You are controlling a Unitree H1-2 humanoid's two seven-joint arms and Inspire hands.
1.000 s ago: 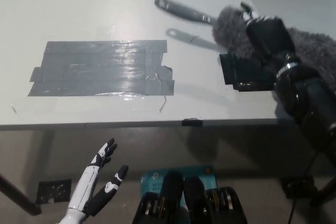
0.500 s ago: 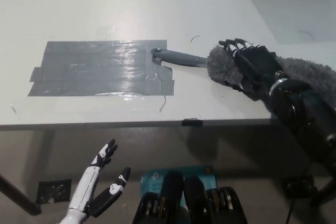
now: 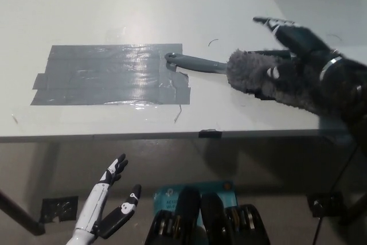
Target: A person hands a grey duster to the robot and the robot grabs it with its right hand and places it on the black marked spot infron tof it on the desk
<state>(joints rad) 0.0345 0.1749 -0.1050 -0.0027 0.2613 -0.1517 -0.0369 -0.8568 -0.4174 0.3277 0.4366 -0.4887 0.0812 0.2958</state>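
- Desk (image 3: 103, 4): white top, wide bare area behind and left of the tape; front edge runs just below the tape.
- Grey tape: rectangle, left of centre.
- Grey duster (image 3: 258, 76): lies on the desk, handle tip touching the tape's right edge, fluffy head off to the right.
- Right hand (image 3: 301, 41): half a second ago closed over the head, now lifted, fingers spread, holding nothing.
- Left hand (image 3: 109, 210): rests below the desk edge, fingers apart, empty.

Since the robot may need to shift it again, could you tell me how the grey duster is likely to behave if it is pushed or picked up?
The duster looks light for its size, since most of it is fluffy pile. That pile would probably squash under the right hand, now open above it, while the thin handle looks stiff. Lying flat on the desk, it seems likelier to slide than roll.
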